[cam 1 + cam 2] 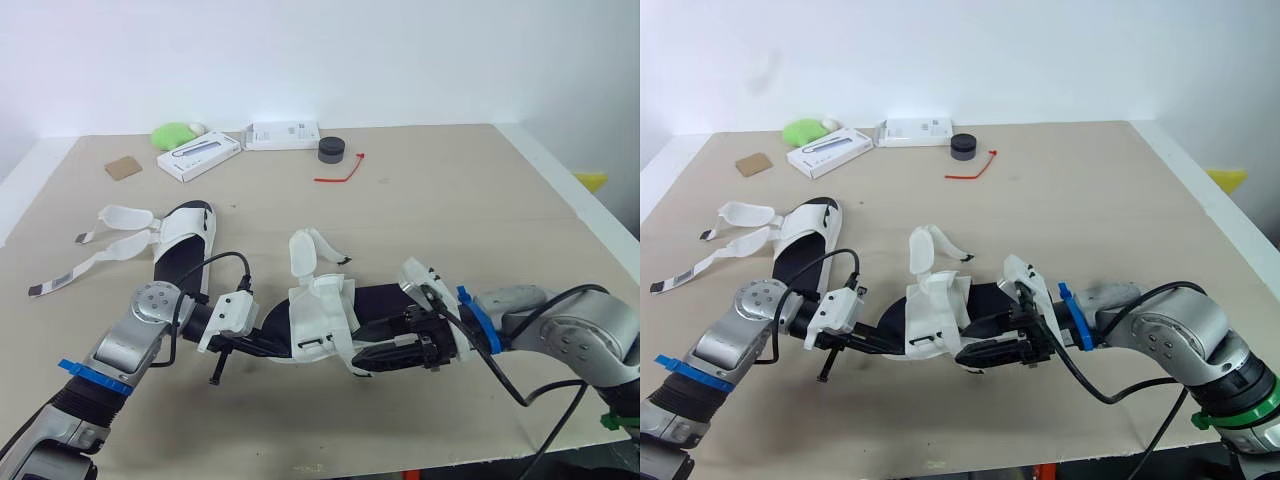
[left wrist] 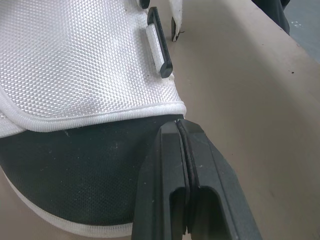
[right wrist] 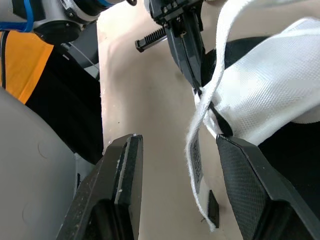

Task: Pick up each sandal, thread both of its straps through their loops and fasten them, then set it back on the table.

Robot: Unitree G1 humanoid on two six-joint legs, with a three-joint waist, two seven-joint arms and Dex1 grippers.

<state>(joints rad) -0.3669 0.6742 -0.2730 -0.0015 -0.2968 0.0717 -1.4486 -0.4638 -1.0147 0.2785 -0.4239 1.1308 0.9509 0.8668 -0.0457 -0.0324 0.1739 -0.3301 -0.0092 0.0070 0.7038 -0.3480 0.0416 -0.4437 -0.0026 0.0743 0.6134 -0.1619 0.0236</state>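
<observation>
The near sandal (image 1: pixel 325 320) lies on the table (image 1: pixel 450 200) close to the front edge, between the 2 grippers. It has a black sole and a white top. Its straps are undone, and 1 flap sticks up in the air.

The left gripper (image 2: pixel 177 127) is at the left end of this sandal. Its 2 black fingers are pressed together. The tips touch the spot where the white top meets the black sole. I cannot tell if they pinch anything there. A small black loop (image 2: pixel 159 47) sits on the side of the white top, a bit past the tips.

The right gripper (image 3: pixel 176 140) is low over the table at the right end of the same sandal. Its 2 fingers are about half open. A thin white strap (image 3: pixel 194 160) hangs down in the gap between them and touches neither finger.

Farther back on the left lies the second sandal (image 1: pixel 185 240), flat on the table. Its 2 white straps (image 1: pixel 110 250) are open and spread out to the left.

At the far side of the table are a brown card square (image 1: pixel 124 168), a green thing (image 1: pixel 175 133), 2 white boxes (image 1: pixel 200 156), a dark round thing (image 1: pixel 332 150) and a red tie (image 1: pixel 342 173).
</observation>
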